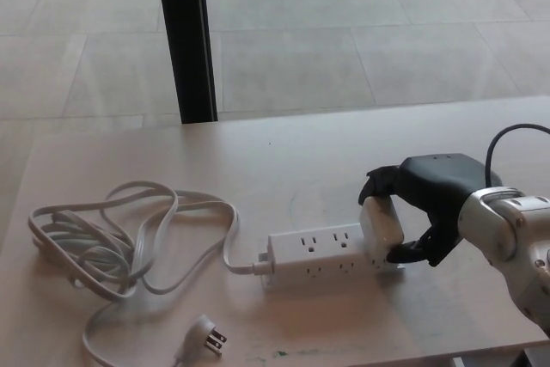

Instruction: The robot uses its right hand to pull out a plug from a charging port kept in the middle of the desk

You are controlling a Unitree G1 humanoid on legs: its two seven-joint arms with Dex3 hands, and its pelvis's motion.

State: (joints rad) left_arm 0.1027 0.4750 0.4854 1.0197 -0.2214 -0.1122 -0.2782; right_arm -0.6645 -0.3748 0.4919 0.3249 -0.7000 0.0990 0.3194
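- Right robot hand (412,212) is wrapped around the white plug (381,228), its upper fingers (382,182) hooked over the top and its thumb (406,253) pressed against the near lower side, so it pinches the plug between them.
- The plug sits inside that grasp, seated in the end of the power strip (322,255) closest to the robot hand; no gap shows between plug body and strip.
- The left robot hand does not show.
- Step in hand, as I judge it: the grip is made and the pull has not yet freed the plug.
- The next move calls for a straight lift away from the strip's face, along the prongs, with the pinch held firm; the strip lies loose on the bench (309,161), so it may rise with the plug.
- The plug stands roughly upright, its long axis rising from the strip and leaning slightly away from the robot hand.
- The strip's long axis runs sideways, away from the robot hand, toward the coiled white cord (112,238) and its free wall plug (206,337), which lie well apart from the grasp.
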